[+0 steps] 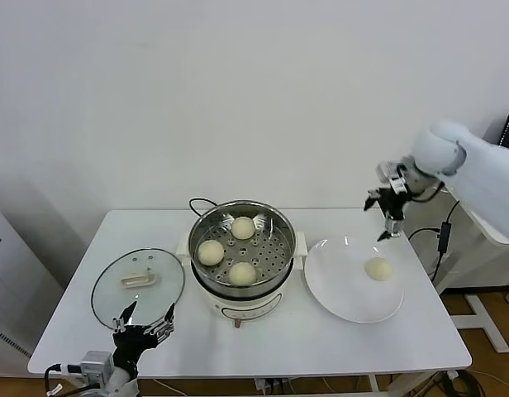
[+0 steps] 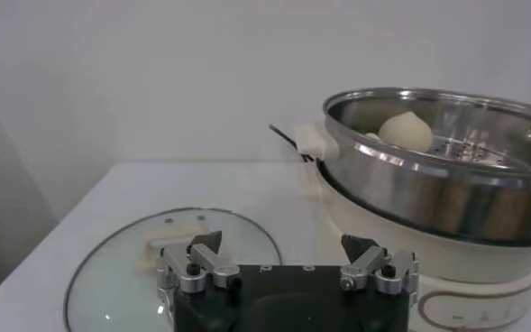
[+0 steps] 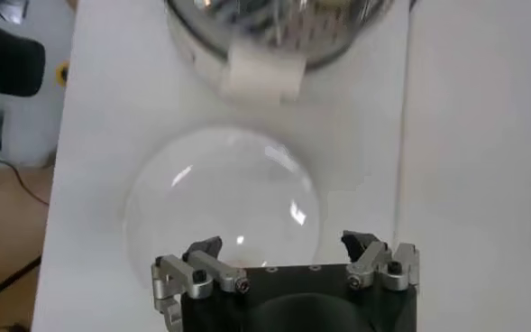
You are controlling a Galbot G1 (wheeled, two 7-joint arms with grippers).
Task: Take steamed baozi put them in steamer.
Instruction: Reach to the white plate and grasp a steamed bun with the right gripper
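The steel steamer (image 1: 275, 263) on its cream base stands mid-table and holds three cream-white baozi (image 1: 243, 227), (image 1: 211, 252), (image 1: 242, 273). A fourth baozi (image 1: 378, 268) lies on the white plate (image 1: 345, 294) to its right. My right gripper (image 1: 387, 222) hangs open and empty above the plate's far edge, a little beyond that baozi. In the right wrist view my right gripper (image 3: 283, 245) is above the plate (image 3: 220, 198); the baozi is hidden there. My left gripper (image 1: 145, 324) is open and empty, raised over the table's front left. The left wrist view shows the steamer (image 2: 427, 180) with one baozi (image 2: 405, 133).
A round glass lid (image 1: 114, 294) with a cream handle lies flat left of the steamer, just ahead of my left gripper (image 2: 283, 245); it also shows in the left wrist view (image 2: 112, 280). A black cord (image 1: 198, 202) runs behind the steamer. The white table (image 1: 321, 339) ends just past the plate.
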